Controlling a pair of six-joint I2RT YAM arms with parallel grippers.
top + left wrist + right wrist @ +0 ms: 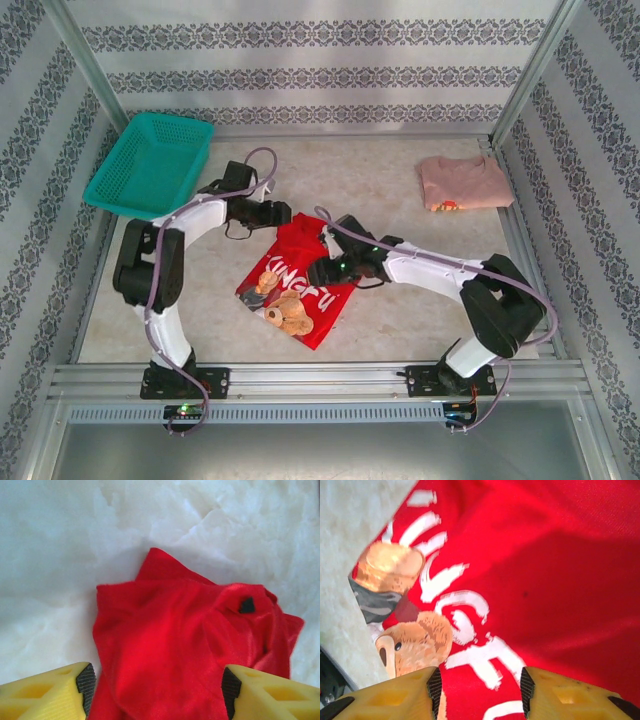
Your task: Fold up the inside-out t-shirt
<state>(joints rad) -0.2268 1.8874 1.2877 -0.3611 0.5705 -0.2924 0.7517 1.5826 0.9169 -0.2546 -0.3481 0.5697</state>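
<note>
The red t-shirt (300, 245) lies bunched on the counter (380, 190), with the left gripper (157, 685) spread over its far edge and the right gripper (477, 685) spread over its print (420, 640), probably so each can pinch a side.

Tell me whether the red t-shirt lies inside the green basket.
No, the red t-shirt lies on the table, apart from the basket at far left.

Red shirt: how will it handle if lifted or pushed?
Probably floppy: the shirt lies crumpled in soft folds, so it should drape from any grasp point. Pushed, it will likely bunch up like its rumpled top edge rather than slide whole. Thin cloth, so probably light for its size.
</note>
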